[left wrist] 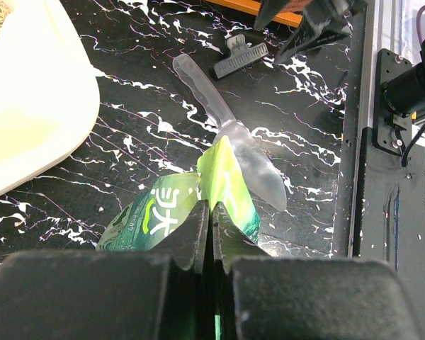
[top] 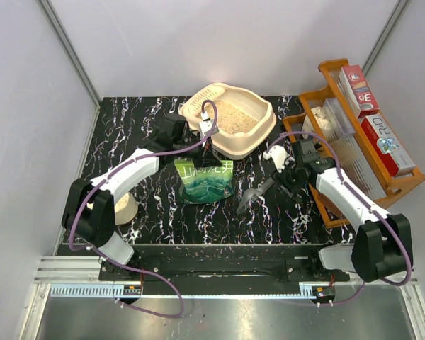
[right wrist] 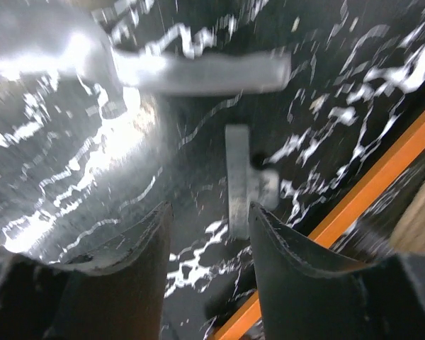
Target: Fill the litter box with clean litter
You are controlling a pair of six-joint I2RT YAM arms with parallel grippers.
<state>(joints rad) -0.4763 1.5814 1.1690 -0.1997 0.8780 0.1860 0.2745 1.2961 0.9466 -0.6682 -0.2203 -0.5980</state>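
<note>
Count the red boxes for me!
2. One red box stands at the far end of the rack; the other lies nearer, along its right side. More may be hidden inside the rack.

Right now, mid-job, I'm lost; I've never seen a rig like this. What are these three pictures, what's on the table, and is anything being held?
The wide picture looks down on two robot arms bolted at the table's near edge. The other two come from a camera on each wrist, looking past its fingers. The left gripper is shut on the top of a green bag. The right gripper is open and empty. On the black table lie a clear scoop, a black clip and a cream litter box with tan litter in it.
</note>
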